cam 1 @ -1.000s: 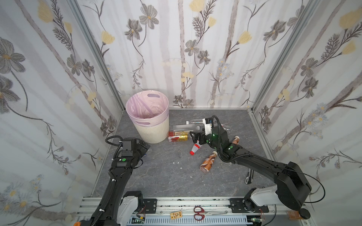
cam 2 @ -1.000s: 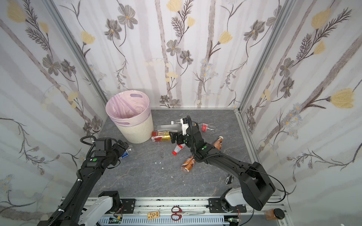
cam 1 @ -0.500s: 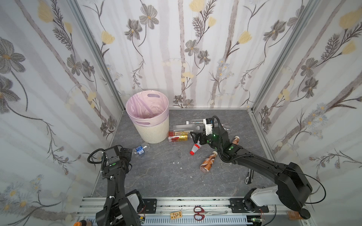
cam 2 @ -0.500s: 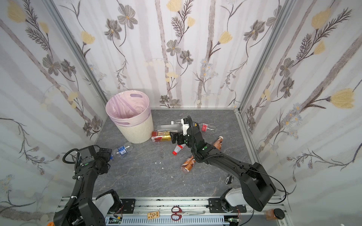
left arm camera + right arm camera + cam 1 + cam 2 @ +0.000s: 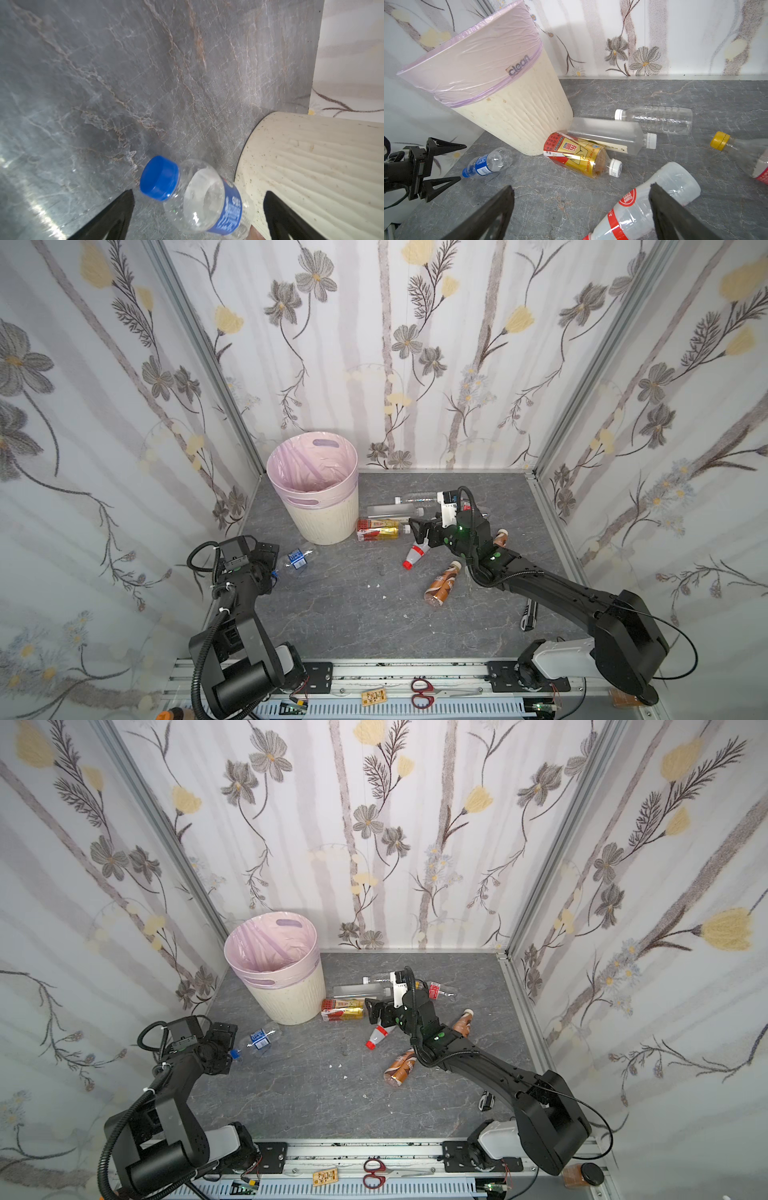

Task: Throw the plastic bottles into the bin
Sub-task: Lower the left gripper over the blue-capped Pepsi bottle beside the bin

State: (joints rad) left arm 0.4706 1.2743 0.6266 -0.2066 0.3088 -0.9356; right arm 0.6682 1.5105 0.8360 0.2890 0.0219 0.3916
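The cream ribbed bin [image 5: 316,522] [image 5: 286,1006] with a pink liner stands at the back left. A clear bottle with a blue cap and label [image 5: 297,559] [image 5: 259,1041] [image 5: 203,199] lies just left of it. My left gripper [image 5: 272,570] [image 5: 199,192] is open, and this bottle lies just ahead of its fingertips. My right gripper [image 5: 417,531] [image 5: 582,187] hangs open over a frosted red-capped bottle [image 5: 415,556] [image 5: 643,207]. By the bin lie a gold-and-red bottle [image 5: 378,529] [image 5: 581,158], a frosted square one [image 5: 608,133] and a clear one [image 5: 658,118].
Two brown bottles [image 5: 442,585] [image 5: 500,537] and a yellow-capped bottle [image 5: 737,151] lie near my right arm. A black tool [image 5: 528,614] rests at the right front. Scissors [image 5: 422,693] lie on the front rail. Flowered walls close in three sides.
My left arm swung back from beside the bin toward the left wall, then came down just short of the blue-capped bottle. The right arm and the other bottles have not moved.
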